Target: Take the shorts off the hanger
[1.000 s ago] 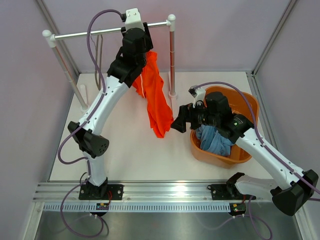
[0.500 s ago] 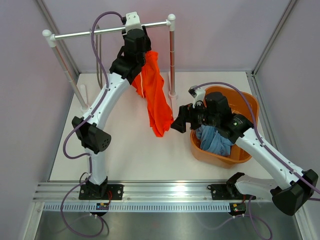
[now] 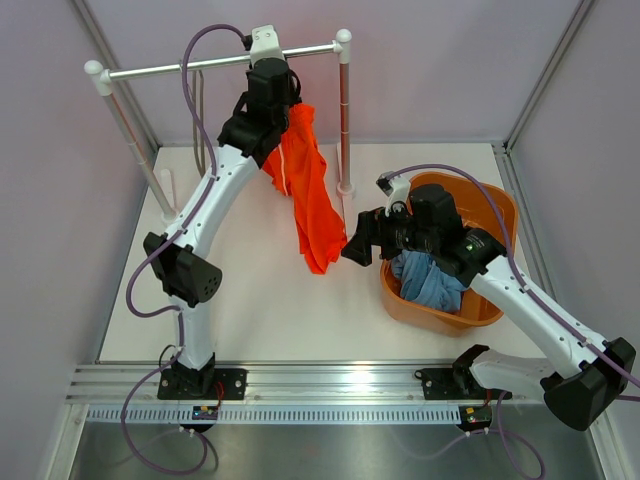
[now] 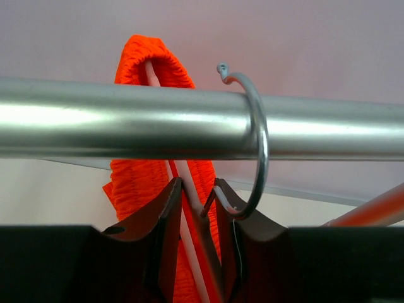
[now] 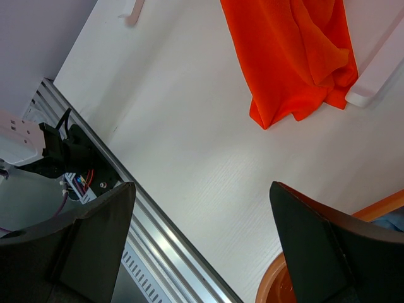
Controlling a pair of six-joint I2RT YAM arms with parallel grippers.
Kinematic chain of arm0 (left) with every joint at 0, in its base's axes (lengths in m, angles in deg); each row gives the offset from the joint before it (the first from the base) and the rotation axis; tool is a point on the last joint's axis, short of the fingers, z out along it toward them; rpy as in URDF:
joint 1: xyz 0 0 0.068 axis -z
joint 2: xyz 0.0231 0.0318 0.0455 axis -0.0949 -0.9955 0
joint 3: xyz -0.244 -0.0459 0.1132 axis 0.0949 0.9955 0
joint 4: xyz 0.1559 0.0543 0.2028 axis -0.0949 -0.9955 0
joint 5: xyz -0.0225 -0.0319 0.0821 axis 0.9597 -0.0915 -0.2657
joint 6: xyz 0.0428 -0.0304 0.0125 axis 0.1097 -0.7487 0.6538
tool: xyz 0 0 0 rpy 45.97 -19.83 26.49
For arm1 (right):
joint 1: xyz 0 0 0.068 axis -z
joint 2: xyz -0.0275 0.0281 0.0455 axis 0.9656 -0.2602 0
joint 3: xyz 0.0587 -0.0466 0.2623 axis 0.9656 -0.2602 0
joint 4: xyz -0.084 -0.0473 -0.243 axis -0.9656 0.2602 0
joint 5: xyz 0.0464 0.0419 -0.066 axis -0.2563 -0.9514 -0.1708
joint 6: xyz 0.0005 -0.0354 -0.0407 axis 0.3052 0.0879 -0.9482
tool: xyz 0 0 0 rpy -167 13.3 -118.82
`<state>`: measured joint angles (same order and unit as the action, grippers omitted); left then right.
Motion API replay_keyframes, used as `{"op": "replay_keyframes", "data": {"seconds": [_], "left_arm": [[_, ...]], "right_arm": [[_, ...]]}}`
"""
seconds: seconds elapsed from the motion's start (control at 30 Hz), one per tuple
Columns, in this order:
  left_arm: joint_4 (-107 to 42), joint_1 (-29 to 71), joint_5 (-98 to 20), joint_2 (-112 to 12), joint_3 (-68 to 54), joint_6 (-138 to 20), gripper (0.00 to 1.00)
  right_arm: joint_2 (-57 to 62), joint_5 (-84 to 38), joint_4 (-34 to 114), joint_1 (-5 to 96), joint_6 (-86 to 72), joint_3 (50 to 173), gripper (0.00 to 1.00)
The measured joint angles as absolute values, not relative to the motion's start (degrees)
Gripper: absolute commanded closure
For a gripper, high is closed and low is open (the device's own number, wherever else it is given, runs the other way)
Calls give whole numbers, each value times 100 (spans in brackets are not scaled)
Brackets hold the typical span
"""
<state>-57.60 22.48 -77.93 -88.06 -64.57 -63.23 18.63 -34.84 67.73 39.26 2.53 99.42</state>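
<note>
The bright orange shorts (image 3: 312, 195) hang from a hanger on the silver rail (image 3: 200, 63). In the left wrist view the hanger's metal hook (image 4: 255, 132) loops over the rail (image 4: 126, 126), with the orange waistband (image 4: 145, 69) and a white cord behind. My left gripper (image 4: 197, 196) is up at the rail, closing on the hanger just below the hook. The light blue shorts (image 3: 428, 280) lie in the orange basin (image 3: 500, 215). My right gripper (image 3: 358, 248) is open and empty, beside the lower hem of the orange shorts (image 5: 297, 57).
The rail stands on two posts, left (image 3: 130, 130) and right (image 3: 345, 110), with white feet (image 5: 379, 76) on the white table. An aluminium track (image 3: 330, 385) runs along the near edge. Grey walls close in the sides and back.
The left arm has moved slightly down and towards the rail, with the top of the orange shorts. The right arm has stayed still.
</note>
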Motion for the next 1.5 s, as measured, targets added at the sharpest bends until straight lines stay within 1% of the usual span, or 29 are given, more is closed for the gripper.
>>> {"op": "replay_keyframes", "data": {"seconds": [0.07,0.13,0.17,0.23,0.27,0.7,0.83,1.13,1.37,1.5], "left_arm": [[-5769,2235,-7741,-8806,-6457,-6363,74],[-5769,2224,-7704,-8806,-6451,-6389,79],[-5765,2217,-7690,-8806,-6440,-6406,85],[-5747,2211,-7651,-8806,-6425,-6413,94],[-5739,2202,-7618,-8806,-6416,-6415,100],[-5937,2187,-7371,-8662,-6396,-5974,100],[-5920,2187,-7221,-8360,-6073,-5742,100],[-5868,2233,-7061,-7836,-5819,-5311,100],[-6099,2405,-7065,-7737,-5795,-5213,100],[-6222,2517,-7155,-7490,-5395,-5213,100]], "right_arm": [[1863,-3484,6773,3926,253,9940,4],[1863,-3484,6773,3926,253,9940,4],[1863,-3484,6773,3926,253,9940,4],[1861,-3484,6773,3926,253,9940,4],[1859,-3486,6773,3926,253,9940,4],[1773,-3491,6771,3926,253,9942,4],[1762,-3491,6771,3926,253,9942,4],[1762,-3489,6769,3926,251,9942,4],[1762,-3484,6771,3926,244,9942,4],[1762,-3482,6771,3926,242,9942,4]]}}
